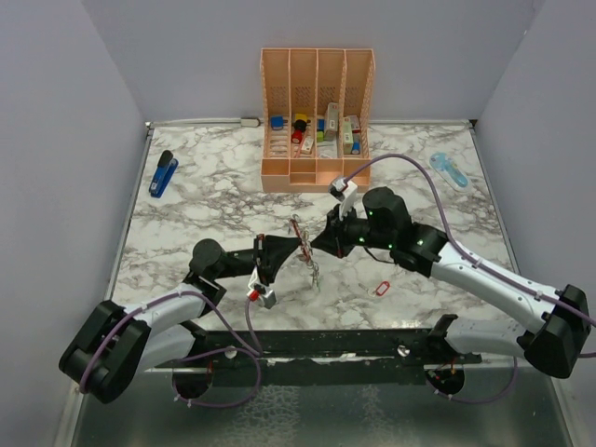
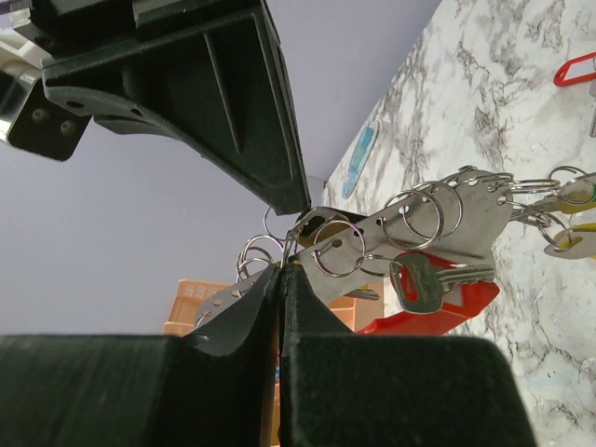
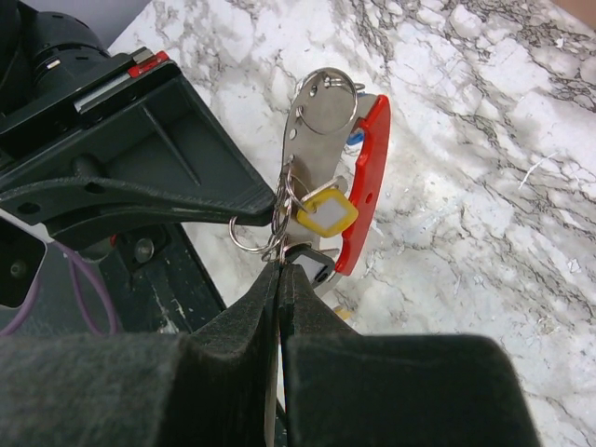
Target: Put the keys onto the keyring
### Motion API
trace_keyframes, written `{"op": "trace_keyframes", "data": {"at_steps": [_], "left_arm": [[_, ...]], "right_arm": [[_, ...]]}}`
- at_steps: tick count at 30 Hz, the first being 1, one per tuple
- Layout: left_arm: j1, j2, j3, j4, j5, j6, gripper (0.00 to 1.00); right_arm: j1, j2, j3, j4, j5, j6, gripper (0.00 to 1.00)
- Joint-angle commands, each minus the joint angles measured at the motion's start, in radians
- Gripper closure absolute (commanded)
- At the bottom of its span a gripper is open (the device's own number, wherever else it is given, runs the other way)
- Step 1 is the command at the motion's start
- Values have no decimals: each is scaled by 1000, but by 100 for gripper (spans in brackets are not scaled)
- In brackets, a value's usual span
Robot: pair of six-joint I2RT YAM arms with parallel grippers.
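Note:
The keyring [image 1: 297, 226] hangs above the table's middle, between both grippers. It is a red clip [image 3: 369, 177] with a grey metal side [image 2: 470, 219] that carries several split rings. My left gripper [image 2: 282, 267] is shut on that grey side. My right gripper [image 3: 279, 266] is shut on a key at the rings; its tips meet just under a yellow tag [image 3: 324, 216] and a black tag [image 3: 308, 262]. A silver key [image 2: 421, 281] and more yellow tags [image 2: 570, 199] dangle from the rings. In the top view the keys [image 1: 315, 272] hang below the clip.
A small red oval loop [image 1: 381, 288] lies on the marble right of the grippers. An orange organiser [image 1: 317, 112] with small items stands at the back. A blue stapler [image 1: 164, 174] lies at the left and a light blue object [image 1: 449, 169] at the right.

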Motion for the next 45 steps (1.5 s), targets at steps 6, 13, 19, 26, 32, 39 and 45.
{"op": "trace_keyframes", "data": {"at_steps": [6, 13, 19, 26, 32, 39, 45], "left_arm": [[-1, -14, 2, 5, 55, 29, 100], [-1, -4, 10, -8, 44, 31, 100], [-1, 12, 25, -7, 25, 28, 100], [-1, 10, 29, -6, 28, 18, 100], [-1, 4, 29, -8, 27, 16, 100], [-1, 12, 44, -10, 12, -17, 100], [-1, 10, 45, -16, 17, -18, 100]], "right_arm": [[-2, 31, 42, 37, -37, -18, 99], [-3, 30, 37, 37, -46, -14, 99], [-2, 24, 29, 40, -61, -6, 99], [-3, 30, 17, 50, -83, 3, 99], [-2, 26, -4, 59, -91, 19, 99], [-2, 22, -22, 61, -97, 46, 99], [-2, 16, -37, 73, -99, 65, 99]]}}
